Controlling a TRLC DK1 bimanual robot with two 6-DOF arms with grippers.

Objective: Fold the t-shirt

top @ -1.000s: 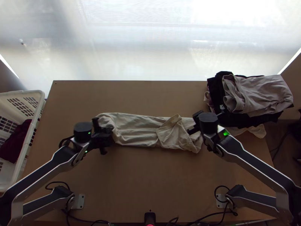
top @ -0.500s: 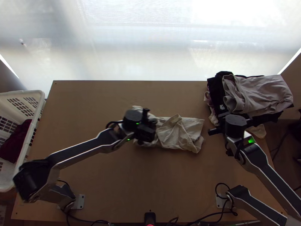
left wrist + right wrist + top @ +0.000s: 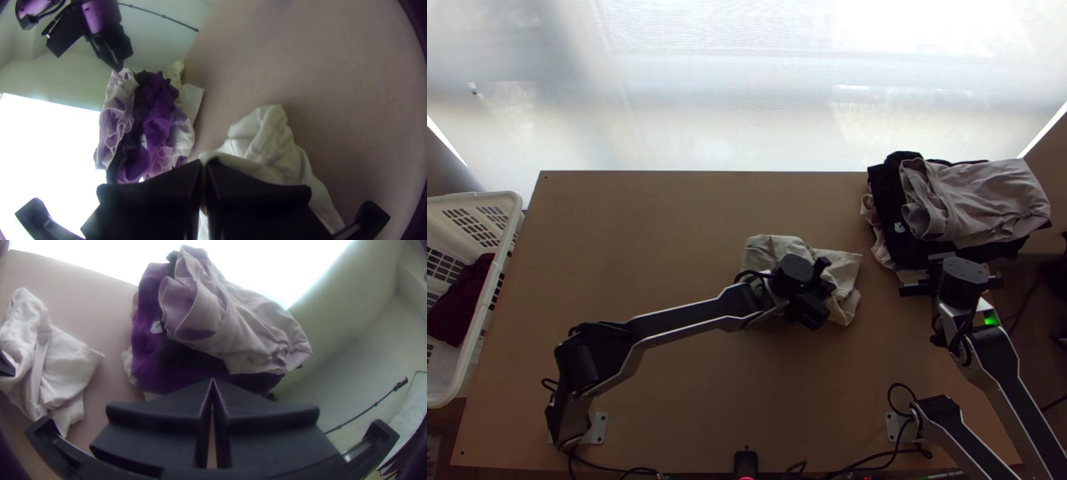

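The cream t-shirt lies folded into a compact, rumpled bundle right of the table's middle, its left part doubled over toward the right. Above it is my left gripper; in the left wrist view the left gripper is shut on a fold of the t-shirt. My right gripper stands apart from the shirt, in front of the clothes pile. In the right wrist view the right gripper's tips meet with nothing between them, and the t-shirt lies to one side.
A pile of folded clothes, light pink garment on top, sits at the table's far right corner. A white basket with a dark red cloth stands at the left. Bare wood of the table lies left of the shirt.
My left gripper has moved right across the table, carrying the shirt's left end over the rest. My right gripper has moved away from the shirt, to the right.
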